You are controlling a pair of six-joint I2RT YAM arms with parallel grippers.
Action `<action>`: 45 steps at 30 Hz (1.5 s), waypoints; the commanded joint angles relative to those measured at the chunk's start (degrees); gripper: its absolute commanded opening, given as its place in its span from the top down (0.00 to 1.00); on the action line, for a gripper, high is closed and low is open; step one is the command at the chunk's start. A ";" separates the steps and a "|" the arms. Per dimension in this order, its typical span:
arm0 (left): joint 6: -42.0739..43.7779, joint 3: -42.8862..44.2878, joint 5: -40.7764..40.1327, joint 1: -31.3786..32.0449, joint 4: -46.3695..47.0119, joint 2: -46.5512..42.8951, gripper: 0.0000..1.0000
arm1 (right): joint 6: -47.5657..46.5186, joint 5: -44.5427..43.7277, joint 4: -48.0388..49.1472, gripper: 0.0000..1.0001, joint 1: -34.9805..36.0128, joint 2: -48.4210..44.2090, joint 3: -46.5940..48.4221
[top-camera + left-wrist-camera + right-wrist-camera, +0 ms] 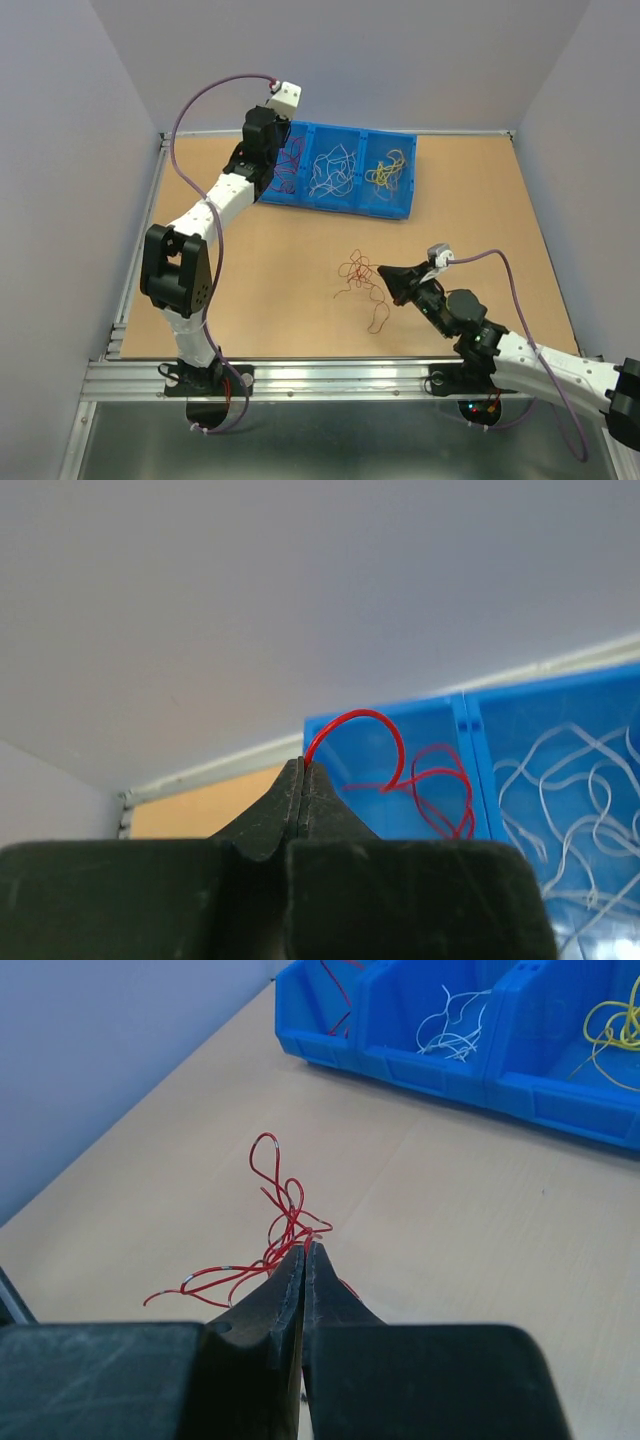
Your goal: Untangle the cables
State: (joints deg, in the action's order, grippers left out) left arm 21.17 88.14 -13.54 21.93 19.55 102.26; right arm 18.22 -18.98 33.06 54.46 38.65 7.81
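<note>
near the front of the desk (280, 300) the right pincer (303, 1250) is pressed shut on a red tangle (285, 1210) of cables hanging over the bare wood, its tips hiding the pinched strand. farther back, the left pincer (302, 768) is clamped on one red cable (370, 720) at the blue bin's (330, 203) left compartment, which the arm partly covers. white cables (332, 168) lie in the middle compartment, yellow cables (388, 170) in the right.

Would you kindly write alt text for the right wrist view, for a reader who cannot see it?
The right gripper, black jaws shut, pinches a small clump of thin red wires over a tan tabletop. Behind stands a blue plastic bin whose compartments hold more red wires, white wires and yellow wires.
</note>
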 commanded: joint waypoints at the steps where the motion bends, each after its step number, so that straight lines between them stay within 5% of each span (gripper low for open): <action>1: -1.31 -1.92 -1.84 -0.66 4.56 -2.25 1.00 | 0.59 -0.62 -1.95 1.00 0.12 -2.36 -1.66; 7: -4.12 6.87 -1.23 -1.01 -11.00 10.67 1.00 | 0.77 -1.49 -1.95 1.00 0.12 1.16 -0.61; 14: -5.96 8.27 2.11 -2.07 -15.41 17.17 1.00 | 0.94 -1.50 -1.95 0.99 0.12 -1.47 -1.57; 16: -6.66 9.24 2.29 -2.68 -16.03 17.28 0.83 | 1.03 -1.49 -1.95 1.00 0.12 -1.91 -1.66; 19: -7.28 4.08 5.00 -3.47 -11.40 10.88 0.37 | 1.12 -1.41 -2.03 0.99 0.12 -1.57 -1.49; 21: -7.37 -2.66 9.12 -3.48 -5.42 3.61 0.17 | 1.03 -1.41 -2.03 0.99 0.04 -0.43 -1.05; 23: -7.98 -6.64 12.03 -3.39 -3.65 -2.38 0.10 | 1.21 -1.32 -1.95 0.99 0.12 0.45 -0.87; 30: -9.22 -23.40 30.82 1.78 0.30 -18.99 0.07 | 1.56 0.35 -1.07 0.99 0.12 0.20 -1.48; 34: 0.77 -30.12 53.64 9.25 0.58 -21.49 0.07 | 1.65 1.23 -0.89 0.99 0.12 -0.42 -2.01; 39: 14.05 -33.38 58.01 19.35 -4.77 -18.77 0.12 | 2.00 2.37 -0.89 0.99 0.12 -0.95 -2.28; 45: 20.14 -31.10 56.69 22.98 -12.43 -14.20 0.19 | 2.08 2.81 -0.89 1.00 0.12 -1.04 -2.19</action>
State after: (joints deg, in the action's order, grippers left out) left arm 35.05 55.07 40.07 44.69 10.04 88.82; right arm 19.79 -17.06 29.15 54.46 38.11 7.38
